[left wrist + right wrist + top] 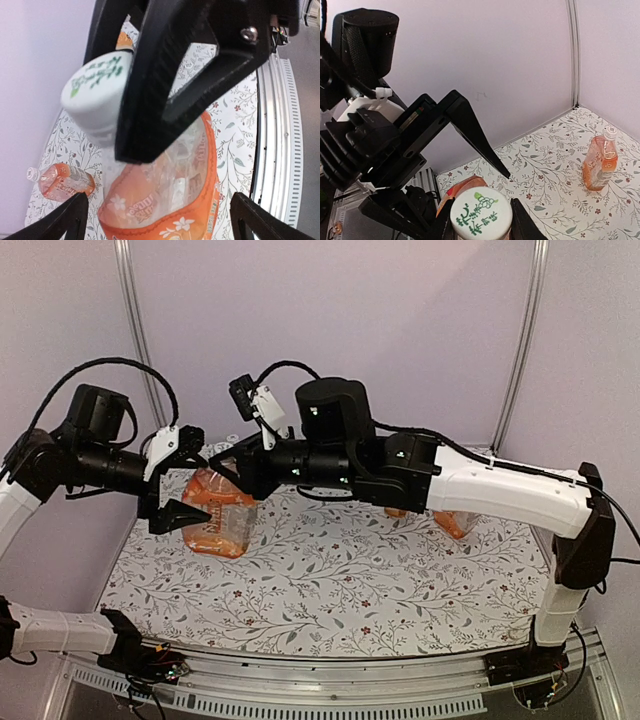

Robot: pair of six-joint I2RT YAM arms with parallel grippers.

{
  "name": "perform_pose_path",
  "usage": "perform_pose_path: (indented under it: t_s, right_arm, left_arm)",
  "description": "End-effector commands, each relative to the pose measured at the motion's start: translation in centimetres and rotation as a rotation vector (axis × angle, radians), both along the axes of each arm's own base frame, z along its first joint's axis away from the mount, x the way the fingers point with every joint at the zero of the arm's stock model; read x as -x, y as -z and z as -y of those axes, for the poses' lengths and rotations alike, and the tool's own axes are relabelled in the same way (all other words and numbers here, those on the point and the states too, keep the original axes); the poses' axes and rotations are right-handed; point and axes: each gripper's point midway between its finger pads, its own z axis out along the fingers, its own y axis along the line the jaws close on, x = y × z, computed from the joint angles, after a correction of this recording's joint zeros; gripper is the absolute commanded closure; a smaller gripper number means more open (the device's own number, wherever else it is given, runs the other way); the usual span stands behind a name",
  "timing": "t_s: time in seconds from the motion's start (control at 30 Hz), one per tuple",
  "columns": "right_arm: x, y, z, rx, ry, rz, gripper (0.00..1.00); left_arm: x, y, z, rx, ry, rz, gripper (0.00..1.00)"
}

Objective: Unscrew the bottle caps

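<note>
White cap (481, 214) carries green script and a small flower drawing that I cannot read; the orange label with white flowers on its bottle (165, 200), at the back left of the floral mat (330, 590), is not legible either. Right gripper (482, 230) is clamped on this cap, one finger on each side. Left gripper (190, 480) is released, fingers spread wide around the bottle body without touching it.

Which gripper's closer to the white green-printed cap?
Right. The right gripper is shut on the cap; the left gripper is open, its fingers spread either side of the bottle below.
</note>
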Motion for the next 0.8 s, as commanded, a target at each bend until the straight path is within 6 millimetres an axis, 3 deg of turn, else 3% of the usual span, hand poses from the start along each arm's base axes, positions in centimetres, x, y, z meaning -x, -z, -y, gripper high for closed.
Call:
perform_pose_path:
  t_s: [0.0, 0.13, 0.27, 0.63, 0.73, 0.77]
  right_arm:
    - [4.0, -7.7, 2.0, -0.32, -0.186, -0.009, 1.0]
    - [4.5, -8.6, 3.2, -0.39, -0.194, -0.012, 1.0]
    - [4.6, -8.9, 3.6, -0.418, -0.193, -0.013, 1.0]
    - [4.1, -8.7, 4.2, -0.443, -0.155, 0.001, 1.0]
    - [3.4, -7.8, 4.2, -0.418, -0.115, -0.01, 0.99]
    - [3.1, -7.4, 4.2, -0.403, -0.093, -0.015, 0.93]
  left_arm:
    - [1.8, -3.7, 0.3, 0.235, 0.006, 0.134, 0.0]
    - [2.3, -4.2, 1.0, 0.318, 0.004, 0.05, 0.02]
    - [2.6, -3.6, 1.4, 0.327, 0.018, -0.001, 0.11]
    - [3.2, -4.5, 1.7, 0.38, 0.04, -0.007, 0.59]
    - [2.7, -4.2, 1.5, 0.368, 0.014, -0.001, 0.64]
    - [2.6, -4.0, 1.4, 0.361, 0.006, 0.002, 0.66]
